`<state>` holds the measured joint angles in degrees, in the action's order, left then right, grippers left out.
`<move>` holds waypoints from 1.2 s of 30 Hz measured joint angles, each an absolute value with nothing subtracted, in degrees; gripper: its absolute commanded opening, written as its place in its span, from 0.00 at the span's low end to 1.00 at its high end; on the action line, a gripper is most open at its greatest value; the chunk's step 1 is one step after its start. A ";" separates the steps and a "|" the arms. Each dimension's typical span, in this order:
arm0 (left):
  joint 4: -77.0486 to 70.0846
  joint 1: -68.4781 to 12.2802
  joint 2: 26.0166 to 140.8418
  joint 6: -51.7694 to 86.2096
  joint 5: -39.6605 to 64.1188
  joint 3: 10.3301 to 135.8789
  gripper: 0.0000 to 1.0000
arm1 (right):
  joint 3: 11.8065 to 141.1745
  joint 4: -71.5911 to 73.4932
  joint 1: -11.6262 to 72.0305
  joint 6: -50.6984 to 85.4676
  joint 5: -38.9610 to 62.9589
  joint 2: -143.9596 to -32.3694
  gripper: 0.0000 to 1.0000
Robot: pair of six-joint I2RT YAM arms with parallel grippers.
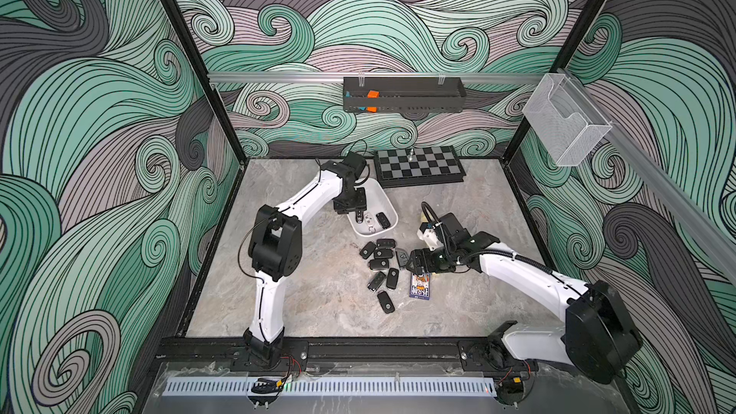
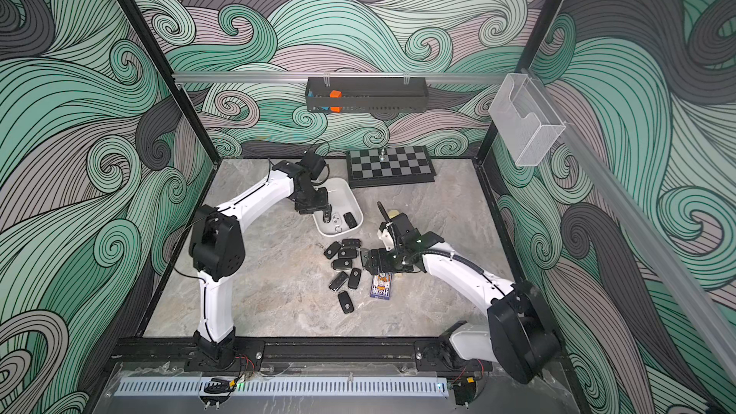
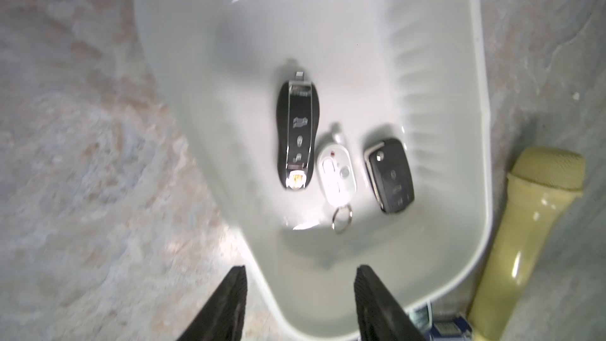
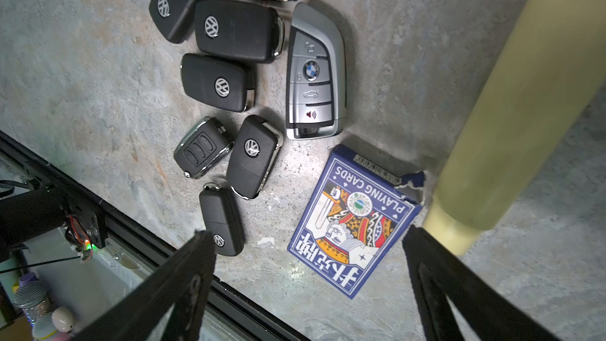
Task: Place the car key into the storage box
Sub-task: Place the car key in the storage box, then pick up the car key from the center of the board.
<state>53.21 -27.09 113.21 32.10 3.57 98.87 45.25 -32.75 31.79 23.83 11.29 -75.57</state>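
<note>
The white storage box (image 1: 381, 194) (image 2: 347, 196) (image 3: 442, 60) sits mid-table. Three car keys lie in it: a black and chrome one (image 3: 296, 132), a white fob with a ring (image 3: 336, 172) and a black flip key (image 3: 390, 175). My left gripper (image 3: 301, 270) (image 1: 350, 209) hangs over the box's near-left rim, open, with nothing between its fingers. Several black car keys (image 1: 382, 260) (image 4: 229, 31) and a silver one (image 4: 314, 73) lie in a cluster on the table in front of the box. My right gripper (image 4: 308, 234) (image 1: 414, 262) hovers open and empty at the cluster's right edge.
A blue playing-card box (image 4: 354, 221) (image 1: 420, 286) lies under the right gripper. A pale yellow microphone-shaped object (image 3: 531, 218) (image 4: 511, 93) lies right of the box. A chessboard (image 1: 418, 165) sits at the back. A black tray (image 1: 402, 93) and a wire-mesh basket (image 1: 565, 121) hang on the rails.
</note>
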 measured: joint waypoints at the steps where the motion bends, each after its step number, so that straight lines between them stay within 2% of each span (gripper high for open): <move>1: 52.18 -27.09 110.06 32.42 3.81 95.39 0.57 | 45.25 -32.73 32.58 24.01 11.07 -75.77 0.86; 4: 49.93 -27.07 102.24 33.28 4.54 86.28 0.63 | 45.65 -32.93 34.33 24.25 10.39 -76.77 0.85; 7: 48.01 -26.96 95.68 34.28 5.78 78.08 0.78 | 47.46 -33.04 34.98 24.01 9.43 -79.05 0.85; 13: 45.30 -25.58 87.20 35.53 10.94 67.35 0.98 | 53.34 -32.84 35.07 20.95 7.99 -85.97 0.81; 20: 39.24 -24.40 81.84 38.92 14.79 57.91 0.99 | 56.49 -32.73 35.14 17.65 4.45 -90.74 0.72; 27: 32.16 -23.75 78.28 44.73 19.00 47.09 0.99 | 57.84 -32.73 36.49 16.16 1.37 -95.18 0.68; 36: 30.13 -22.50 75.35 47.07 20.08 44.01 0.99 | 59.09 -32.71 38.52 15.84 -2.57 -99.02 0.63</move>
